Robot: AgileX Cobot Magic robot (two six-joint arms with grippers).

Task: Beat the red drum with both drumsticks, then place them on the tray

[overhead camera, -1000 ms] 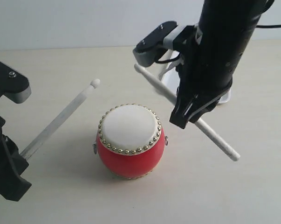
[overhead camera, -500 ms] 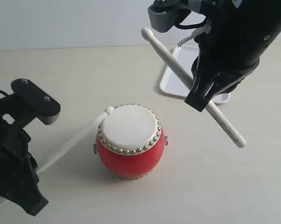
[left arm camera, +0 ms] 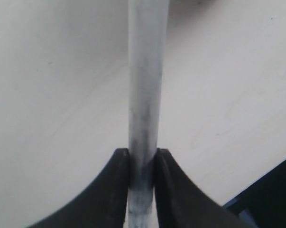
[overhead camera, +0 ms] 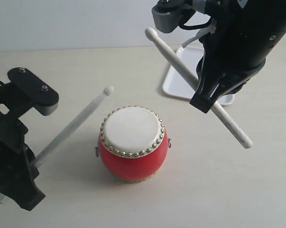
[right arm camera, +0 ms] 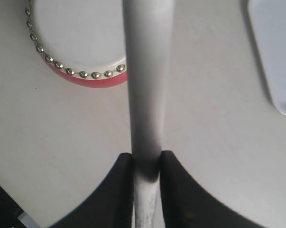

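The red drum (overhead camera: 132,151) with its cream head and brass studs stands on the table in the middle; its edge also shows in the right wrist view (right arm camera: 76,42). My left gripper (overhead camera: 31,164) is shut on a pale drumstick (overhead camera: 74,126), whose tip hangs just above and left of the drumhead. In the left wrist view the black fingers (left arm camera: 119,190) clamp that stick (left arm camera: 145,95). My right gripper (overhead camera: 204,97) is shut on the other drumstick (overhead camera: 173,59), raised high, tip pointing up and left. The white tray (overhead camera: 180,80) lies behind the right arm.
The right arm's black body (overhead camera: 242,42) covers most of the tray. The pale tabletop (overhead camera: 204,190) stretches around the drum. A corner of the tray (right arm camera: 275,57) shows in the right wrist view.
The left drumstick's tip has lifted off the drumhead's left edge and now hangs above it. The right arm and its raised stick have barely moved in the last half second.
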